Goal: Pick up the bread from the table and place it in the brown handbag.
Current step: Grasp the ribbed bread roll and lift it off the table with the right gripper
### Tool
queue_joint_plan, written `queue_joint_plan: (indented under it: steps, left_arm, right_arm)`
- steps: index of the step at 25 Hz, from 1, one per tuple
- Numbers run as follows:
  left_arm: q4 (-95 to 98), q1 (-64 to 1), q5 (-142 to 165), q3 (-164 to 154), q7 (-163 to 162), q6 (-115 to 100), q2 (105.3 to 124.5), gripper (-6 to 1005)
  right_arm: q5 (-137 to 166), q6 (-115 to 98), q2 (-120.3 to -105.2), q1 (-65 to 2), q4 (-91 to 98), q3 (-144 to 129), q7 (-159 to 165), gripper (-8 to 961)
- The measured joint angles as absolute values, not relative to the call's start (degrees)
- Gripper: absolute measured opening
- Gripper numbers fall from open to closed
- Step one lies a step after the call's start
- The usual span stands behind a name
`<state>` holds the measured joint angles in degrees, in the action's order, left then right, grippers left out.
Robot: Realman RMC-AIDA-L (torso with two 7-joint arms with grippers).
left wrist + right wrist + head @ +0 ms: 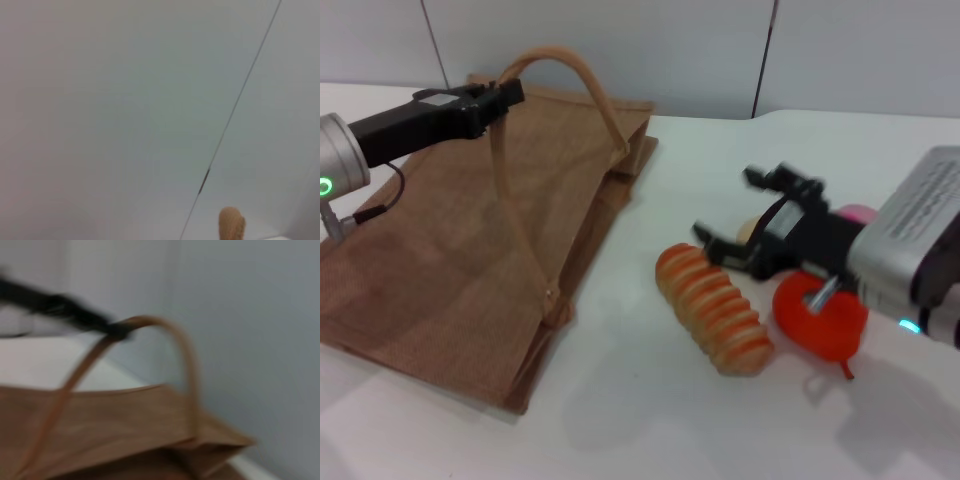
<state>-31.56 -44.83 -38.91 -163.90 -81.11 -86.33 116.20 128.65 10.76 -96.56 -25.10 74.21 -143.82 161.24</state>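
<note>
The bread [713,309], a ridged orange and cream loaf, lies on the white table [650,420] right of the brown handbag [470,250]. The handbag lies flat on the left. My left gripper [503,97] is shut on the bag's strap handle [565,70] and holds it lifted above the bag. The right wrist view shows the lifted handle [165,330] and the bag [110,430]. My right gripper [738,222] is open and empty, just right of and above the bread's far end, apart from it.
A red pear-like fruit [823,315] lies under my right arm, right of the bread. A small beige bun [748,231] and a pink object [858,213] sit behind the gripper. The left wrist view shows only the wall and a handle tip [231,225].
</note>
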Motion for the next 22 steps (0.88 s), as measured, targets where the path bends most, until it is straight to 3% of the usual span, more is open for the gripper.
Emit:
queue_joint_plan:
  steps: [5,9,11,19,22]
  left_arm:
    - [-31.5,-44.4,-39.6,-164.0,-81.0,-87.4,116.14,122]
    - [-31.5,-44.5,-39.7,-163.9,-81.0,-88.0,116.12,122]
    - [-31.5,-44.6,-39.7,-163.9,-80.9,-88.5,116.11,121]
    - [-31.5,-44.8,-39.9,-163.9,-80.2,-89.9,116.10,122]
    - [-31.5,-44.8,-39.9,-163.9,-80.2,-90.0,116.10,122]
  right_arm:
    - [132.7,-4.2,-96.84,-25.1,80.3,-140.9,160.7,885]
    - [132.8,-11.9,-98.49,-25.2,82.0,-138.6,158.6,886]
    - [132.8,-15.4,-100.10,-25.5,81.4,-137.1,157.0,885]
    - [132.4,-29.0,-109.48,-25.2,75.6,-126.9,145.4,884]
    - [132.4,-30.5,-110.92,-25.3,73.7,-124.5,144.0,885]
